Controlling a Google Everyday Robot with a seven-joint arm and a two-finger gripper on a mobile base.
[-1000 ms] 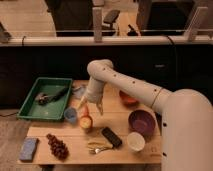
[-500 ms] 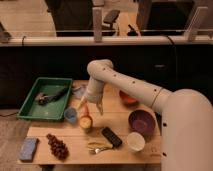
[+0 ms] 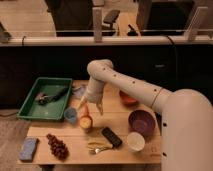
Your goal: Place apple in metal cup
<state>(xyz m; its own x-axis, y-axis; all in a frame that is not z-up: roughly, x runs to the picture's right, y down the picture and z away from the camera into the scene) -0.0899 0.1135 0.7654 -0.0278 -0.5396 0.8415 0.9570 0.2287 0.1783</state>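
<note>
Nothing is seen to have moved since the earlier frames. Spread open, the jaws of the gripper (image 3: 89, 107) are held directly above the apple (image 3: 86, 121), which is seated on the counter (image 3: 80, 150); the metal cup is not made out.

My jaws (image 3: 88, 106) hang spread apart over the counter (image 3: 75, 150), just above the apple (image 3: 86, 121). The apple sits directly below me, seemingly in the metal cup, though I cannot tell for sure. The pale blue-grey cup (image 3: 71, 115) stands just left of it.
</note>
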